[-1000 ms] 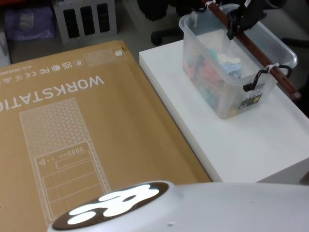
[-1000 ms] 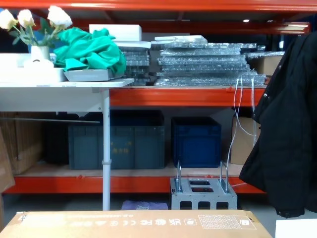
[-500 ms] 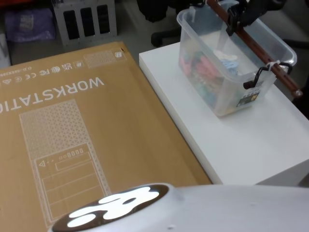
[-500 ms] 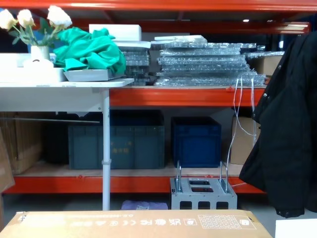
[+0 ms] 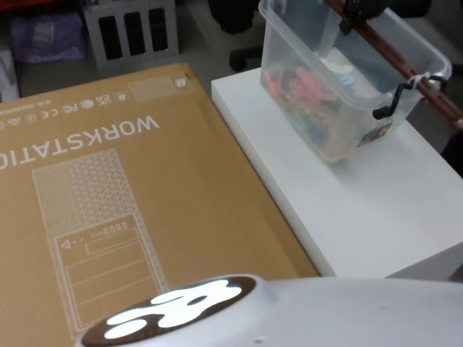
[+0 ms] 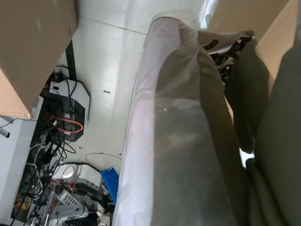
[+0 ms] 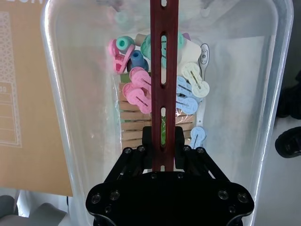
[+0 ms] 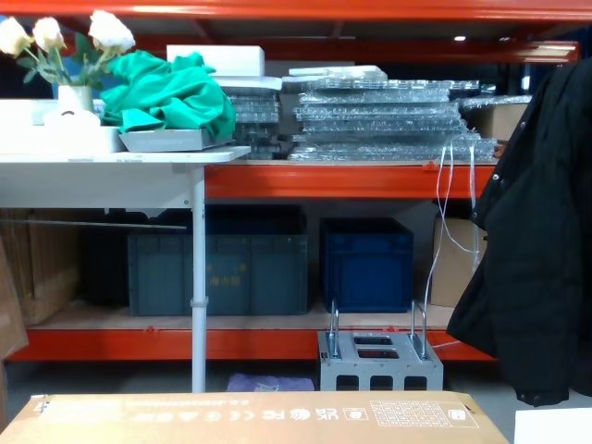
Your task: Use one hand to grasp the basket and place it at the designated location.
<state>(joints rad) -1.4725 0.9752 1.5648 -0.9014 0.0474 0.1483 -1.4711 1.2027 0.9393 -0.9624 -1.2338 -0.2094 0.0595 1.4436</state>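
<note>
Nearest the robot lies a flat cardboard box (image 5: 130, 188) printed WORKSTATION. Its far edge also shows low in the chest view (image 8: 250, 418). The left arm is parked away from the work.

To the right of the box stands the white table (image 5: 376, 224). The basket (image 5: 318, 108) is over its far part. Against a second ago it sits higher and larger in the head view, and its rim has moved towards the top edge. It hangs tilted with a faint shadow beneath. I cannot tell whether its near bottom corner still touches the table.

Inside the basket lie pink, blue and green clothes pegs (image 7: 141, 92) over a bundle of wooden ones.

The reddish-brown bar handle (image 5: 383, 49) runs lengthwise over the basket's open top, tied at the near end with a white tie. The right gripper (image 7: 163, 136) has its jaws closed on this slotted handle (image 7: 163, 70), one finger on each side. The same gripper shows at the top of the head view (image 5: 352, 13), higher than before.

Beyond, unchanged, orange shelving holds dark blue crates (image 8: 365, 264), and a black coat (image 8: 536, 250) hangs at the right.
</note>
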